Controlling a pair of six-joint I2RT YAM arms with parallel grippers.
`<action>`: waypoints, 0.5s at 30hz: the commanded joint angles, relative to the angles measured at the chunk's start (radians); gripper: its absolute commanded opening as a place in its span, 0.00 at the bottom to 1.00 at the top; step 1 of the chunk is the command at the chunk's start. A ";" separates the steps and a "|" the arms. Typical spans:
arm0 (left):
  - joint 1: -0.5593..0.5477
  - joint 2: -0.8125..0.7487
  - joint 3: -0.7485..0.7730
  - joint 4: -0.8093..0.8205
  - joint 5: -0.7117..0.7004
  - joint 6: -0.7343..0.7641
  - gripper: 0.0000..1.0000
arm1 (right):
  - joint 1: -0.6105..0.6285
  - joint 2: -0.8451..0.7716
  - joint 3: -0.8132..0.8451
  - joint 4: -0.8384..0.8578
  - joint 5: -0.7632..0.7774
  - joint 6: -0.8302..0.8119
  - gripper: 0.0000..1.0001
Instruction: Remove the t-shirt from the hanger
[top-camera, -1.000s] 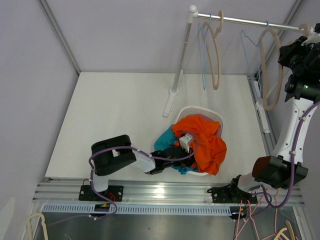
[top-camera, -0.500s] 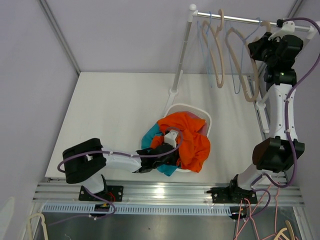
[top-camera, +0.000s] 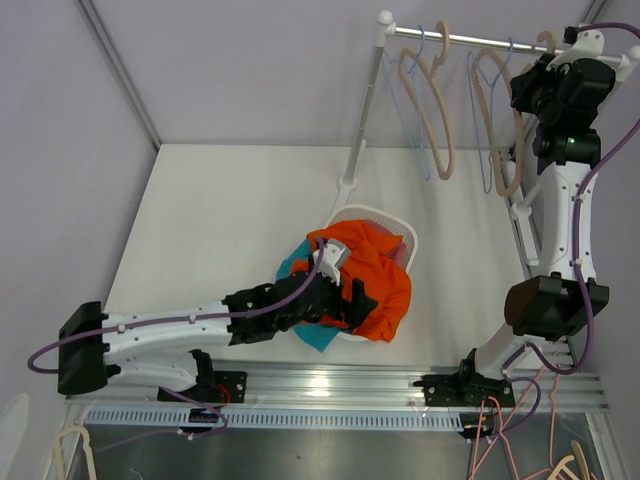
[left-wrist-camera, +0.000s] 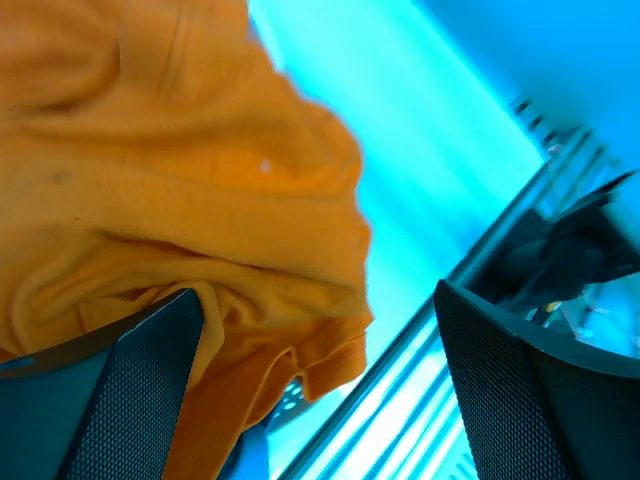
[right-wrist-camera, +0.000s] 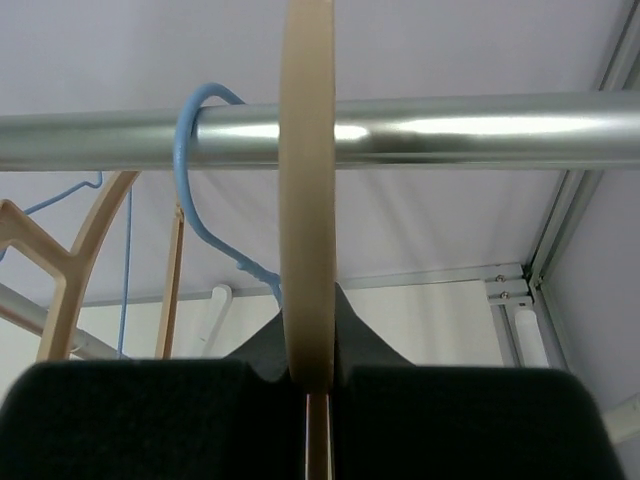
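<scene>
The t-shirt (top-camera: 372, 275) lies heaped in the basket (top-camera: 372, 213): soft, light, limp, so pinch a bunched fold. Your left gripper (left-wrist-camera: 315, 292) gapes wide over it; your right gripper (right-wrist-camera: 310, 385) clamps the hanger (right-wrist-camera: 307, 200) at the rail (right-wrist-camera: 450, 128).

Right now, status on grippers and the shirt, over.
Left gripper open over orange t-shirt, heaped in white basket. Right gripper shut on beige hanger at rail. No obstruction seen.

T-shirt (top-camera: 372, 278) in basket (top-camera: 368, 211) on table (top-camera: 220, 220); hanger (right-wrist-camera: 307, 200) on rail (right-wrist-camera: 450, 128) behind, to right
</scene>
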 joint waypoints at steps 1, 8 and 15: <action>-0.007 -0.085 0.117 -0.142 0.030 0.046 0.99 | -0.023 -0.039 0.005 0.049 -0.025 -0.019 0.00; -0.007 -0.148 0.171 -0.229 0.040 0.047 0.99 | -0.029 0.002 0.014 0.103 -0.070 -0.028 0.00; -0.007 -0.255 0.119 -0.232 -0.009 0.072 0.99 | -0.028 0.044 0.029 0.121 -0.081 -0.025 0.00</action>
